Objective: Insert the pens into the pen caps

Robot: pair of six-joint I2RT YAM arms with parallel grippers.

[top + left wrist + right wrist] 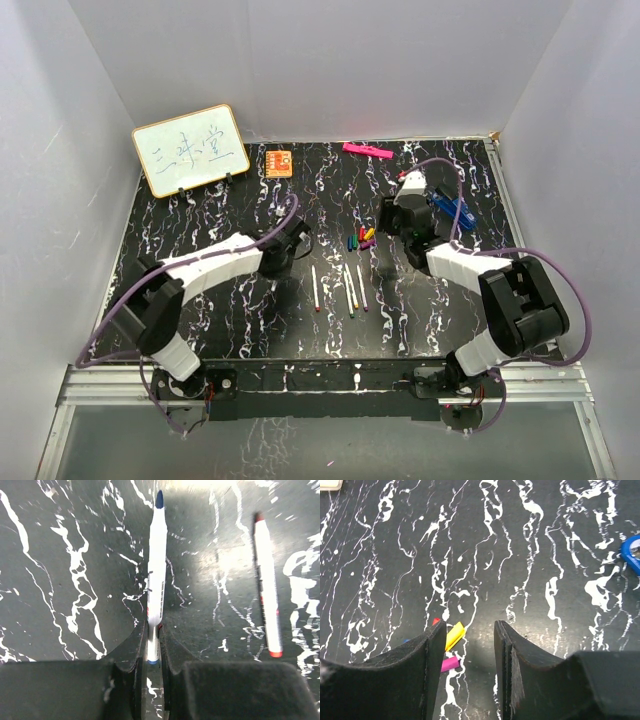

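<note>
The left jaws were clamped on a blue-tipped pen (156, 570) jutting ahead of them, while the right jaws stood apart and empty with the pen caps (454, 635) just outside one jaw; centring on a cap seemed the next move.

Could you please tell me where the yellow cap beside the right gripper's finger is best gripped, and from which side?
Probably across its long sides near the free upper end, coming down from above: the yellow cap lies flat and slanted, with the purple cap close by its lower end.
</note>
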